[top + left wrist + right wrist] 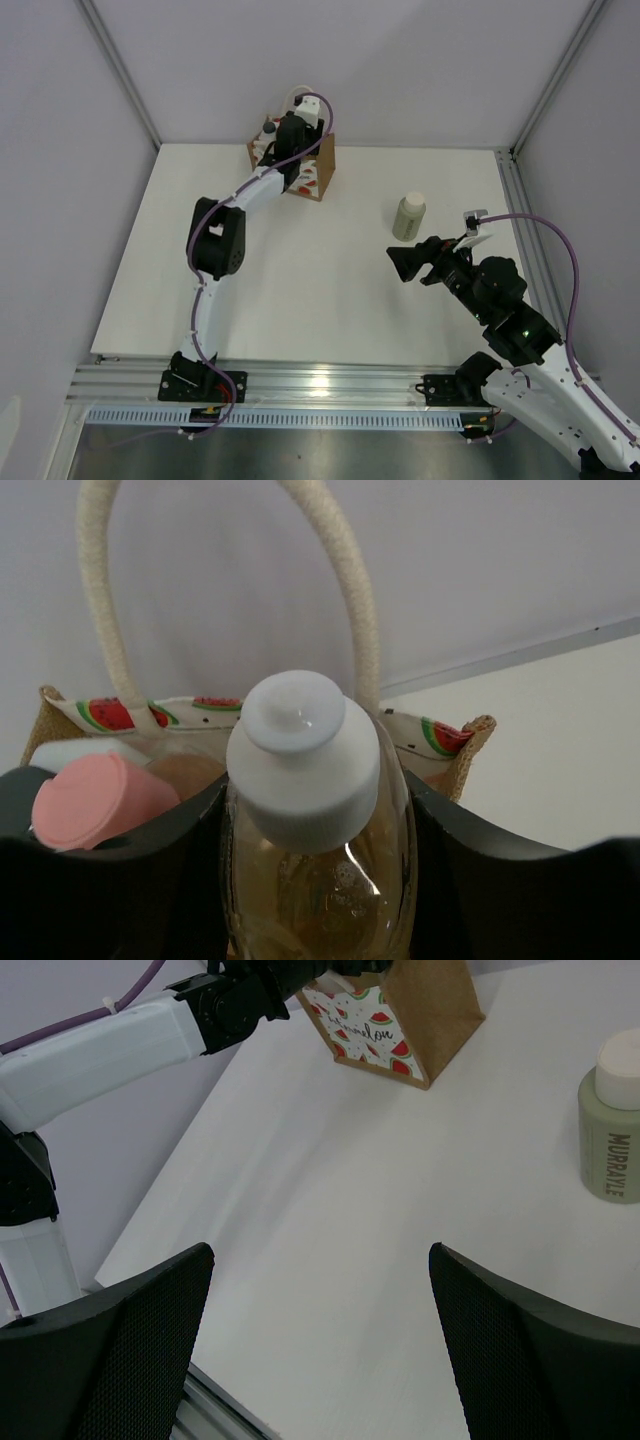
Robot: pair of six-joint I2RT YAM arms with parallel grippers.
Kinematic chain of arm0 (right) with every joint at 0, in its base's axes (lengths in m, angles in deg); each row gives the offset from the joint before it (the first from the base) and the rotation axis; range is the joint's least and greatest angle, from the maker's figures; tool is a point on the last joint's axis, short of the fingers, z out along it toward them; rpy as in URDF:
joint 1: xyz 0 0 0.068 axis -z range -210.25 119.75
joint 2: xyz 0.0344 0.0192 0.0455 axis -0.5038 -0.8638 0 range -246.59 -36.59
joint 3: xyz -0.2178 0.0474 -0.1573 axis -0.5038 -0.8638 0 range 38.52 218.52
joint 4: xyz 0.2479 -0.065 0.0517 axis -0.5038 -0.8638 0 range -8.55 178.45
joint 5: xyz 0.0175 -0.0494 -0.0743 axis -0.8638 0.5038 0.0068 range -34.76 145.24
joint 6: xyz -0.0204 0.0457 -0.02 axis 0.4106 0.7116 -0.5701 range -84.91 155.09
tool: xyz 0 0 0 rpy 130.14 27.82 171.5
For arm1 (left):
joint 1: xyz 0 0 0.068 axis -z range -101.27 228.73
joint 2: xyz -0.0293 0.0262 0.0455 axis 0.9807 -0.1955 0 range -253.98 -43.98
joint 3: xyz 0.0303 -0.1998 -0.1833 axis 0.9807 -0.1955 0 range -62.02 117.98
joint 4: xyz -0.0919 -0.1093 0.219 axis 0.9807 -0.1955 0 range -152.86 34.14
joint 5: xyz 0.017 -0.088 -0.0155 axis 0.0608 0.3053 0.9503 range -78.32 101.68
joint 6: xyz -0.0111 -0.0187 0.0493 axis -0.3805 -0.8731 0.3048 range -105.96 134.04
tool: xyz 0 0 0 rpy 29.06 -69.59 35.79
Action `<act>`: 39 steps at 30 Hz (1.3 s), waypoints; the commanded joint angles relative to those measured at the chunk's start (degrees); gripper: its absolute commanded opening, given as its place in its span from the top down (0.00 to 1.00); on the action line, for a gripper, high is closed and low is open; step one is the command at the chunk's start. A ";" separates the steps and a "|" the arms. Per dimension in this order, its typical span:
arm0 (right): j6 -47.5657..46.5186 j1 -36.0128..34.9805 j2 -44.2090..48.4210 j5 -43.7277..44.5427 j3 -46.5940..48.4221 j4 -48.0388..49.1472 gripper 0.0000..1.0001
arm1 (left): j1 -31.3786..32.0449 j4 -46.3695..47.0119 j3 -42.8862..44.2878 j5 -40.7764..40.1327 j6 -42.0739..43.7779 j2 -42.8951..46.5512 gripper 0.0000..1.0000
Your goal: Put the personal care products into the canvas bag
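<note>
The canvas bag stands at the table's far edge, its watermelon-print panel also in the right wrist view. My left gripper is over the bag's mouth, shut on the amber bottle with a white cap. The bag's rim and a white handle lie just behind the bottle. The peach bottle's pink cap shows inside the bag. The olive-beige bottle stands upright on the table, ahead and to the right of my open, empty right gripper. The jar's black lid shows at the bag's left side.
My left arm reaches across the left half of the table to the bag. An aluminium rail runs along the near edge. Another rail runs along the table's right side. Grey walls close in the back and sides.
</note>
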 commanded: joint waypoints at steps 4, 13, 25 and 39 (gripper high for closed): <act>0.51 -0.35 0.37 -1.10 0.14 2.09 0.07 | -3.21 1.81 4.13 -2.39 -2.97 3.89 0.66; 0.25 -0.44 0.72 -0.40 -0.03 2.18 0.07 | -3.21 2.42 -3.25 -1.70 -3.76 11.52 0.31; -1.51 -0.44 -1.57 1.27 0.40 2.18 0.07 | -2.07 0.75 -16.00 7.71 -14.92 26.91 0.13; -7.48 1.14 -16.65 21.74 11.73 -3.35 0.06 | 13.74 -17.00 -44.79 1.83 -27.14 57.22 0.12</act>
